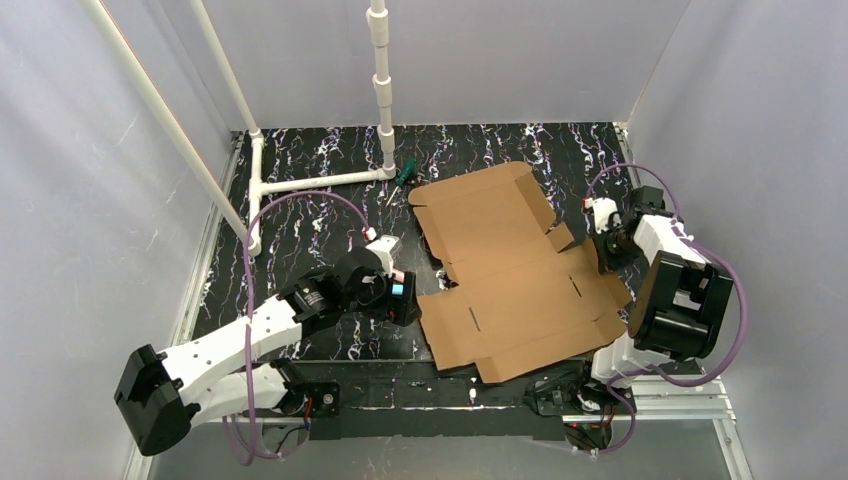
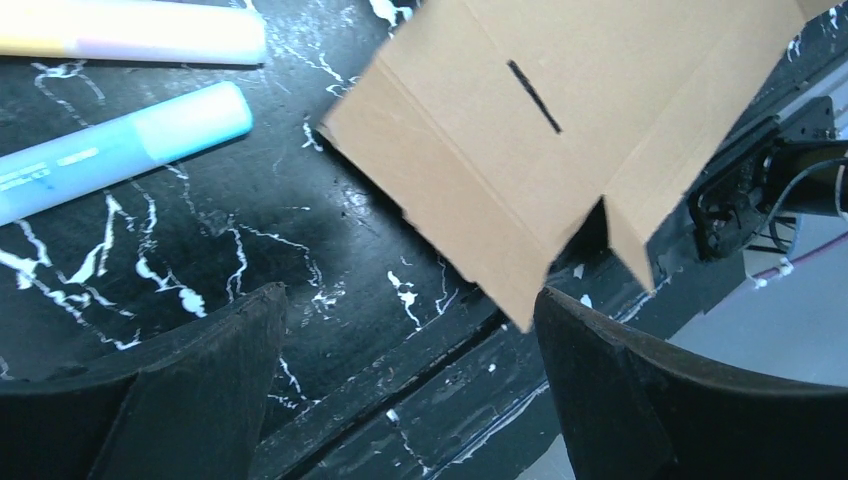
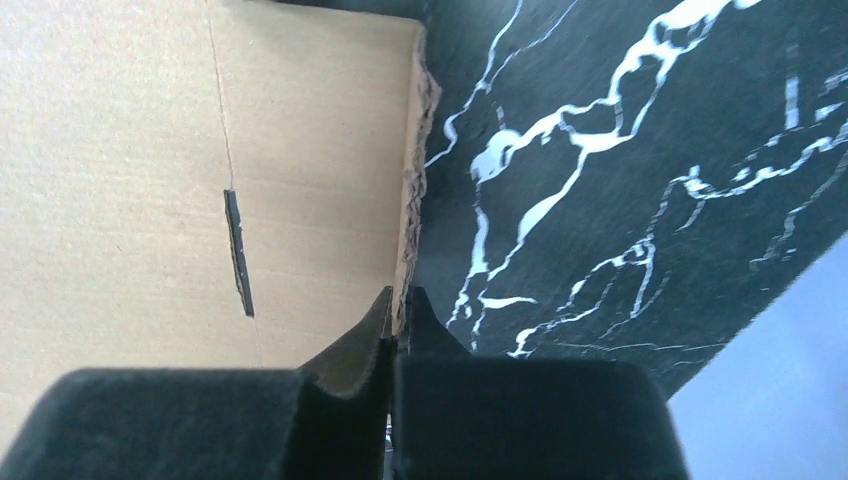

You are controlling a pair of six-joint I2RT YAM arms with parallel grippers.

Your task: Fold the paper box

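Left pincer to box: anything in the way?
Nothing visible. The open left pincer faces the box corner, only table between them. The blue marker and yellow marker lie off to one side, outside that path.

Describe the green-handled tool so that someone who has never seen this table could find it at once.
On the black marbled table, find the brown paper box lying unfolded. Just beyond its far left corner, beside the foot of the white pipe frame, lies the green-handled tool. It is the only green thing there, far smaller than either neighbour.
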